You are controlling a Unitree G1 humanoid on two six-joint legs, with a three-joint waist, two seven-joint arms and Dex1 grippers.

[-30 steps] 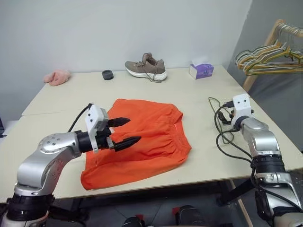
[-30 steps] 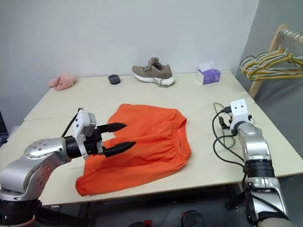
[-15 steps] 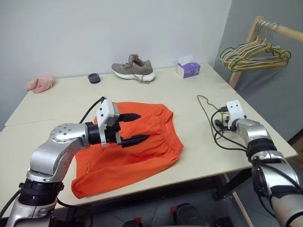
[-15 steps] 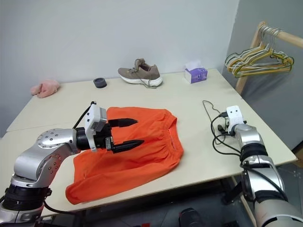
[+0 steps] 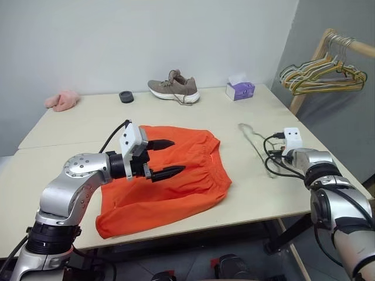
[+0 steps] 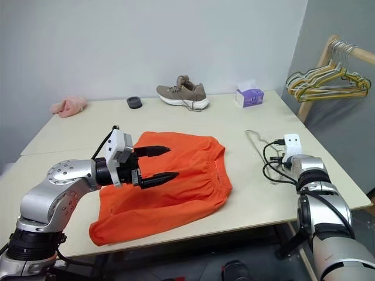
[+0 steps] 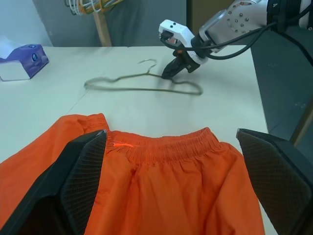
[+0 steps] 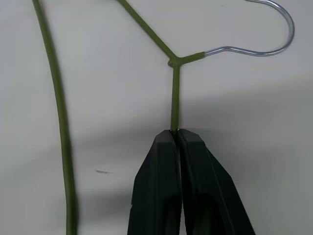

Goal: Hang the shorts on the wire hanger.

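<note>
The bright orange shorts point(image 5: 190, 178) lie flat on the table point(image 5: 76, 126), with the gathered waistband toward the right. My left gripper point(image 5: 177, 156) hovers just above them, open, with nothing between its fingers. The thin olive wire hanger point(image 5: 253, 140) lies on the table to the right of the shorts, hook pointing away from them. My right gripper point(image 8: 175, 132) is down at the hanger point(image 8: 173, 98) and shut on the wire just below the twisted neck. The left wrist view shows the same grip point(image 7: 166, 75) beyond the waistband point(image 7: 166, 144).
A brown shoe point(image 5: 173, 89), a small black round thing point(image 5: 125, 96), a purple tissue box point(image 5: 240, 89) and a pink cloth point(image 5: 61, 100) sit along the far edge. A wooden rack point(image 5: 310, 70) with several yellow and green hangers stands at the right. Black cables loop beside my right wrist.
My right gripper has sunk to the table and shut on the wire hanger. The left gripper has stayed open over the shorts. The camera has shifted.
</note>
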